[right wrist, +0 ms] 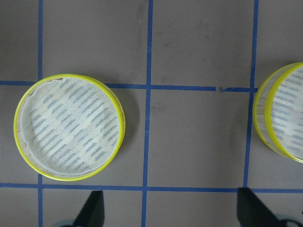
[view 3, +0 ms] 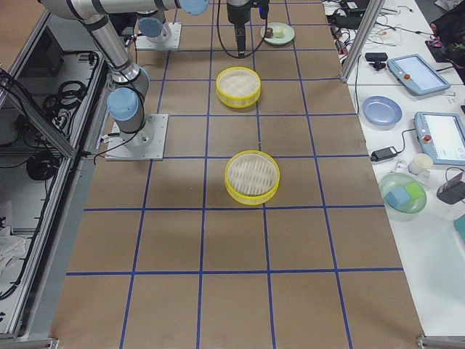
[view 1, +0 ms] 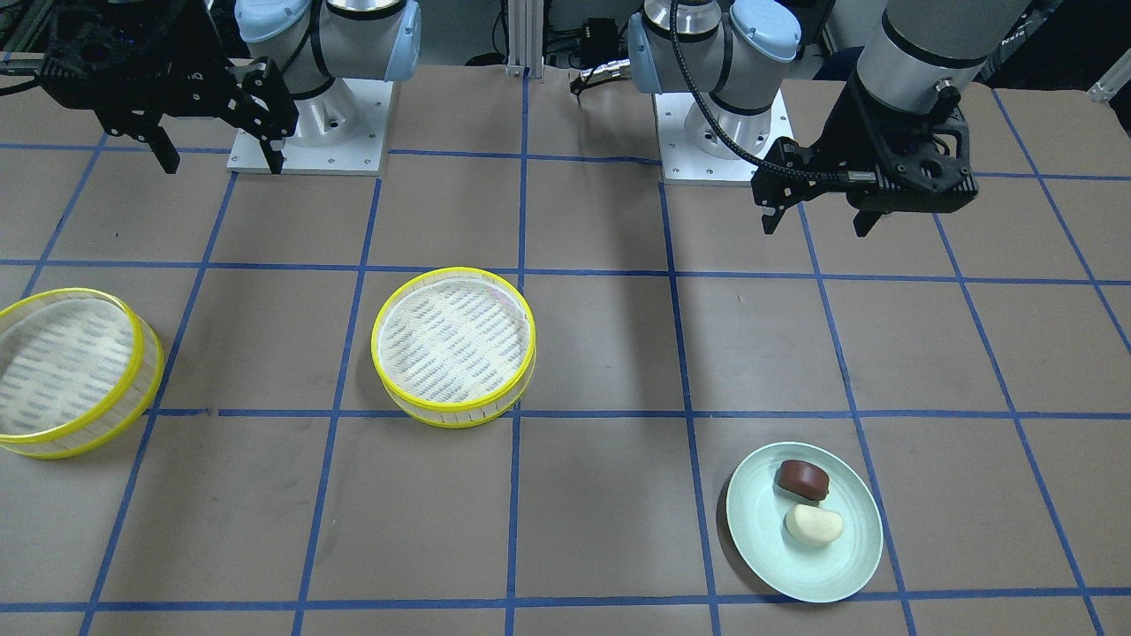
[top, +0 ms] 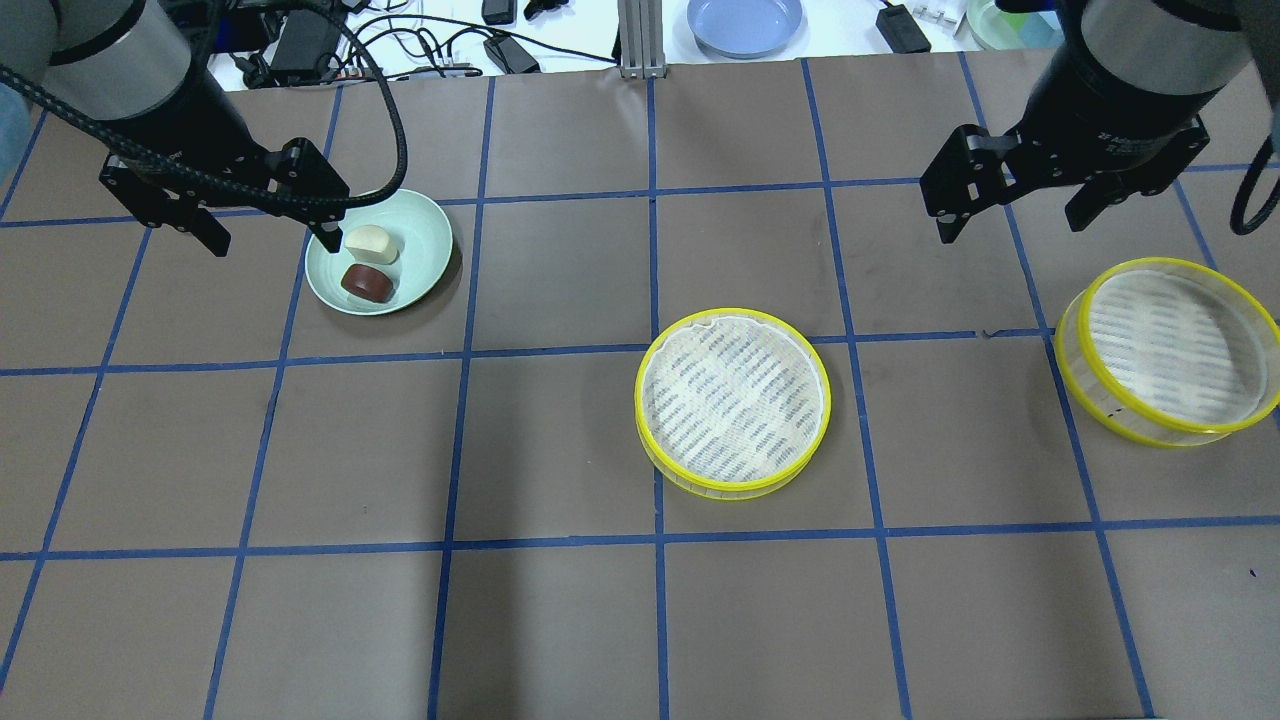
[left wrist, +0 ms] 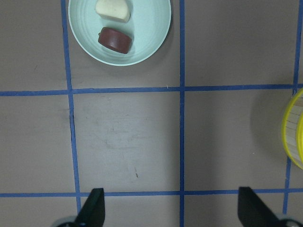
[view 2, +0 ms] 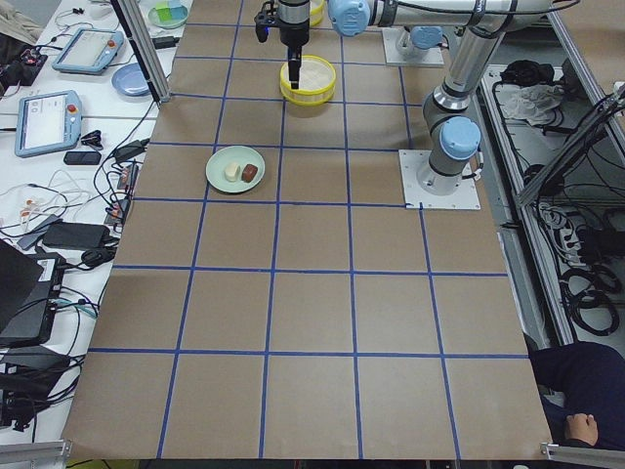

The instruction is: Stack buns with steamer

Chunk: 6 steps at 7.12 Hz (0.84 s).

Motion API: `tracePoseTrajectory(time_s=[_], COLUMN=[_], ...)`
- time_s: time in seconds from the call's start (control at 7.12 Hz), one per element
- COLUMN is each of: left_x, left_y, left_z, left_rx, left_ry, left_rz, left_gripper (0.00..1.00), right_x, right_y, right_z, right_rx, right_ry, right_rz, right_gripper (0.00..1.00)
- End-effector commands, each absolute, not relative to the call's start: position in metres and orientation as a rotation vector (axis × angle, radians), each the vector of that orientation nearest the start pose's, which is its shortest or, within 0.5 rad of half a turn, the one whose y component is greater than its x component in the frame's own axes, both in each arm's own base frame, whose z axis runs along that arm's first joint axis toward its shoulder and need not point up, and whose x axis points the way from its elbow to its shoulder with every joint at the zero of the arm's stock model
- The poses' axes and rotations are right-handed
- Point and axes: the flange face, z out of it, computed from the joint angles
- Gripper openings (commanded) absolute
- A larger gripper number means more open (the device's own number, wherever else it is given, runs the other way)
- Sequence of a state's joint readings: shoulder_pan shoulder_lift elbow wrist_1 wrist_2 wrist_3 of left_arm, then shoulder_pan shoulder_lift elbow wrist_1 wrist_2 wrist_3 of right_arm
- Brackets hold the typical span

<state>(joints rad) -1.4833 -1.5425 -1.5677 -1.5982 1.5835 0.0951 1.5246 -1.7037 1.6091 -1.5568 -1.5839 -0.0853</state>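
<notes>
A pale green plate [top: 425,240] holds a cream-white bun [top: 370,243] and a dark reddish-brown bun [top: 367,282], side by side. They also show in the front view: the plate [view 1: 760,530], the brown bun [view 1: 802,478], the cream bun [view 1: 814,524]. Two empty yellow-rimmed steamer trays stand apart, one mid-table [top: 733,400], one at the right [top: 1170,345]. My left gripper [top: 272,240] is open and empty, hovering just left of the plate. My right gripper [top: 1012,222] is open and empty, hovering between the two steamers, farther back.
The table is brown paper with a blue tape grid. The left wrist view shows the plate [left wrist: 156,28] ahead and a steamer rim [left wrist: 296,130] at its right edge. The right wrist view shows both steamers [right wrist: 70,126] [right wrist: 284,113]. A blue plate [top: 745,22] and cables lie beyond the far edge.
</notes>
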Motion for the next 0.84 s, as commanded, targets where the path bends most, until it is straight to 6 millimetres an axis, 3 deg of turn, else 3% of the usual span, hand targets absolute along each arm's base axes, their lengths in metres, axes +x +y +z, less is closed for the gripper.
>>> tracePoseTrajectory(time_s=[0.0,0.56,0.7], left_x=[-0.085,-0.082,-0.079], left_y=[-0.490,-0.489,-0.497], left_z=[0.501,0.501,0.492], left_rx=[0.000,-0.005,0.098], left_ry=[3.124,3.131,3.134], left_rz=[-0.007,0.011,0.025], left_gripper=[1.00,1.00,1.00], right_x=[0.111,0.110,0.109], right_y=[-0.447,-0.445,-0.446], right_z=[0.530,0.528,0.529], right_rx=[-0.050,-0.057,-0.050], right_ry=[3.161,3.170,3.170], right_rz=[-0.127,-0.083,-0.087], right_gripper=[1.00,1.00,1.00])
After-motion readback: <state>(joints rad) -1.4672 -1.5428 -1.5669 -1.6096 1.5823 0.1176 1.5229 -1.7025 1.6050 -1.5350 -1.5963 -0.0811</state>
